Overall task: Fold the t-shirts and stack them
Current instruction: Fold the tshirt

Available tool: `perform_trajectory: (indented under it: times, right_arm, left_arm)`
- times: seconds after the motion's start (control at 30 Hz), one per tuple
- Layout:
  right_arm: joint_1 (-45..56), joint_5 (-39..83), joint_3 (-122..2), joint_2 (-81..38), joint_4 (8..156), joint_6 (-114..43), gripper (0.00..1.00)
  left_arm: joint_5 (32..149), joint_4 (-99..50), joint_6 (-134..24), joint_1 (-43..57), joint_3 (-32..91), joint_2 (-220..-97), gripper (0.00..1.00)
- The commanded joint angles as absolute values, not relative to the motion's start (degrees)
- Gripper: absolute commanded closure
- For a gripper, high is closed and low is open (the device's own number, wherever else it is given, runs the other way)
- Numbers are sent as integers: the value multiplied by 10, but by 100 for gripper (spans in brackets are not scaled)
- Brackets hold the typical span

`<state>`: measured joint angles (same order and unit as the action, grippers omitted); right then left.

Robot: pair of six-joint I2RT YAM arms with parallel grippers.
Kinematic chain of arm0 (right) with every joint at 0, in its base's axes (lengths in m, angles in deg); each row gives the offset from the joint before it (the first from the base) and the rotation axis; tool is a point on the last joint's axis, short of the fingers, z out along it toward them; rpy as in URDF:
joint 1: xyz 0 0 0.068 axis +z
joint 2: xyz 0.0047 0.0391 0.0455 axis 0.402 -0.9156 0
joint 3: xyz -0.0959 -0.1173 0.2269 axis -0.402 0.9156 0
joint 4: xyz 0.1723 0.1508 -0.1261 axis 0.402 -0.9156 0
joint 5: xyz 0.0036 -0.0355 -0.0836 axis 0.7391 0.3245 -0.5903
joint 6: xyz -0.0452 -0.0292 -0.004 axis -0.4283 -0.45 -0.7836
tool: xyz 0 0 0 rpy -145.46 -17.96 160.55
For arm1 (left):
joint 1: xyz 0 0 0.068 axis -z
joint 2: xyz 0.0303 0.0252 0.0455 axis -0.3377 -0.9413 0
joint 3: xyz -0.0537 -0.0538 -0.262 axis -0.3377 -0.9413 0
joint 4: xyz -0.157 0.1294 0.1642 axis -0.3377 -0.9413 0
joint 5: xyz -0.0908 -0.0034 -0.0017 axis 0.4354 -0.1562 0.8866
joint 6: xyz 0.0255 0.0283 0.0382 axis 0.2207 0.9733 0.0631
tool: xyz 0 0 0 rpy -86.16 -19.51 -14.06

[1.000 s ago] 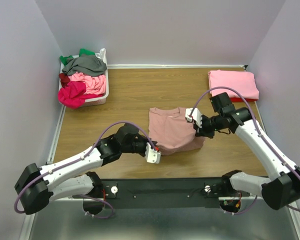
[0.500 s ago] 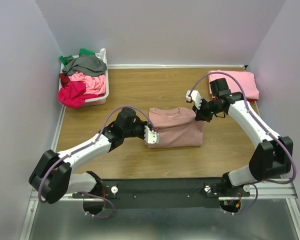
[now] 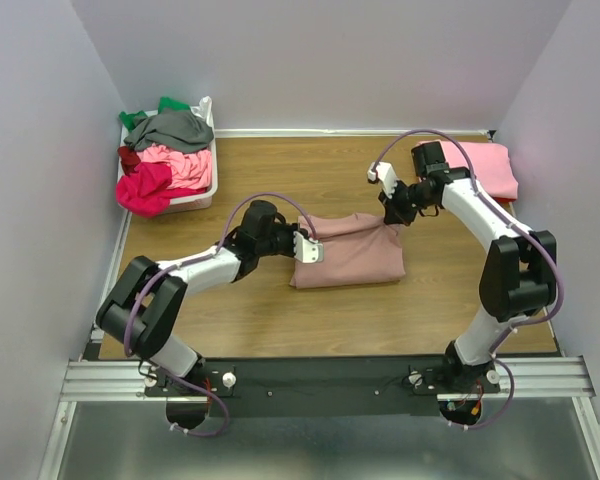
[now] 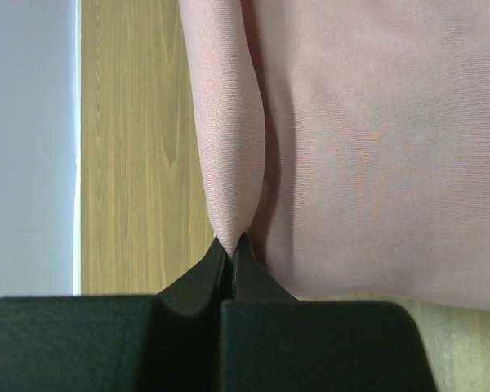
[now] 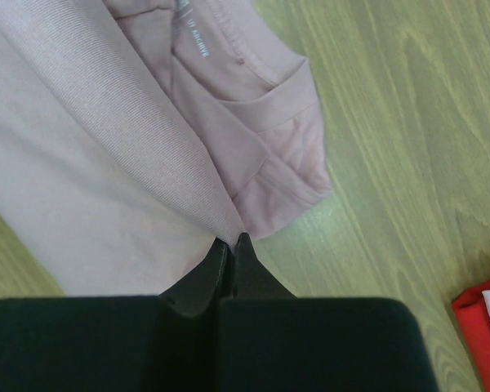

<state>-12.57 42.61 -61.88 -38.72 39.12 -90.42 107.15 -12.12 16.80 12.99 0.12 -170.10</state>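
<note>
White basket (image 3: 198,200) heaped with crumpled tees (image 3: 165,165), left gripper (image 4: 231,242) and right gripper (image 5: 231,238) clamped on dusty-pink shirt (image 3: 355,255)

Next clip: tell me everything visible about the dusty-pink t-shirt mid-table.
The dusty-pink t-shirt is soft matte knit, folded into a rough rectangle on the wooden table. No print shows; the right wrist view shows a neck label and a hemmed sleeve. The left gripper pinches a fold at its left edge, the right gripper one at its far right corner.
</note>
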Motion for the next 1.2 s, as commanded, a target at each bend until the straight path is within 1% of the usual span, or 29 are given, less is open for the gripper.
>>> perform_trajectory:
  times: [0.0,0.2,0.43,0.7,1.17]
  right_arm:
    - [-132,410,-641,-411,443,-867,99]
    - [-139,388,-638,-432,476,-839,100]
    - [-149,371,-616,-433,522,-808,100]
    - [-149,364,-621,-451,545,-782,100]
    - [-149,331,-619,-458,607,-735,99]
  left_arm:
    - [1042,-57,156,125,19,-1727,100]
    - [1013,-46,148,125,50,-1771,100]
    - [993,-24,139,124,66,-1793,100]
    - [962,-12,121,125,82,-1814,100]
    - [925,-5,109,125,148,-1868,100]
